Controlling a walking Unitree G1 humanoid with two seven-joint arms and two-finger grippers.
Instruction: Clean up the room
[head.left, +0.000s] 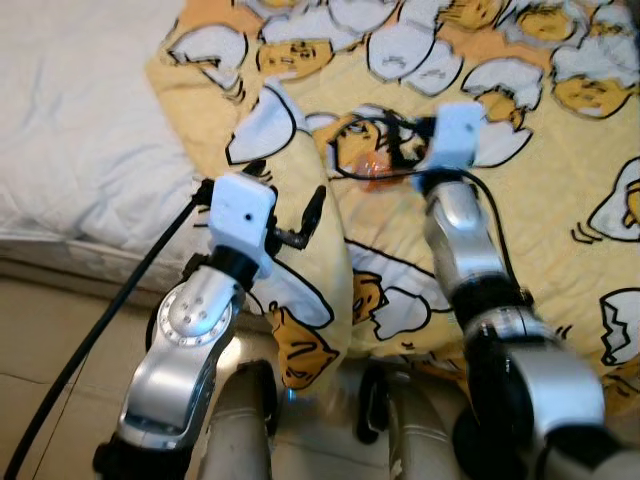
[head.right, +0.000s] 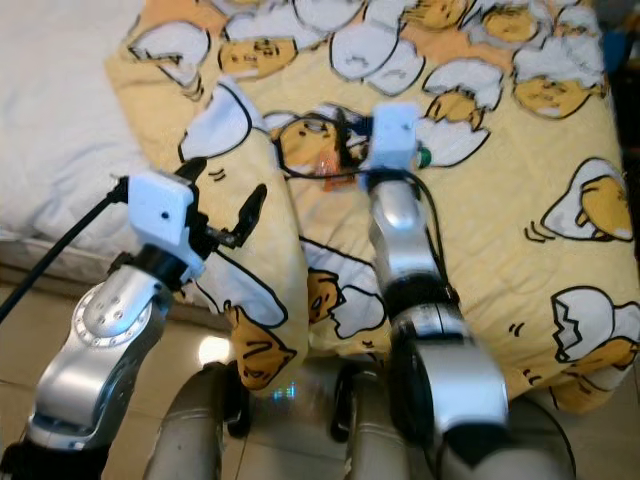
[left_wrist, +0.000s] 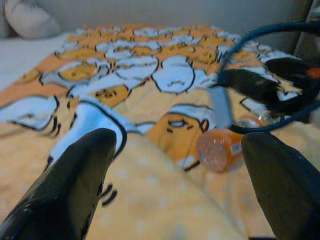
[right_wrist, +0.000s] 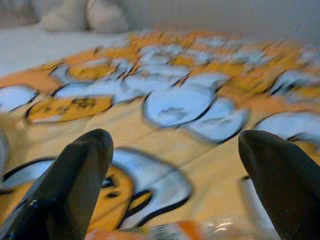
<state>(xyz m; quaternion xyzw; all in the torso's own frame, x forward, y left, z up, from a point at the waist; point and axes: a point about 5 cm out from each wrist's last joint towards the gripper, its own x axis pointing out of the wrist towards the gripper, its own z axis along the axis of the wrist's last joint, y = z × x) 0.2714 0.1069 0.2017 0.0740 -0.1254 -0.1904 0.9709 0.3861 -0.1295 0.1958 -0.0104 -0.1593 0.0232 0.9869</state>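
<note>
Nearest is the tiled floor (head.left: 40, 330), with the robot standing at the near edge of the bed (head.left: 90, 110). A yellow blanket (head.right: 480, 230) printed with cartoon eggs covers the bed's right part and droops over the near edge; bare white bedding lies to the left.

The left end effector (head.left: 290, 205) hovers over the blanket's raised fold near the bed edge, its two black fingers spread wide with nothing between them. Farther in and to the right, the right end effector (right_wrist: 175, 175) reaches toward a small orange-and-clear plastic bottle (left_wrist: 220, 149) lying on its side on the blanket. Its fingers are also parted and empty, and the bottle sits just below and between them in the right wrist view. A black cable (head.left: 350, 170) loops in the air above the bottle's place, close to the wrist.

The step in hand looks like picking this bottle off the bed. Several things could spoil it. The bottle is round and rests on soft, rumpled cloth, so a finger landing off-centre may roll it away or press it into the blanket. The fingers could pinch a fold of blanket along with it. The cable loop hangs so close that it might snag or be dragged.

The bottle bears a label, but it is too blurred to read; no other writing can be made out.
</note>
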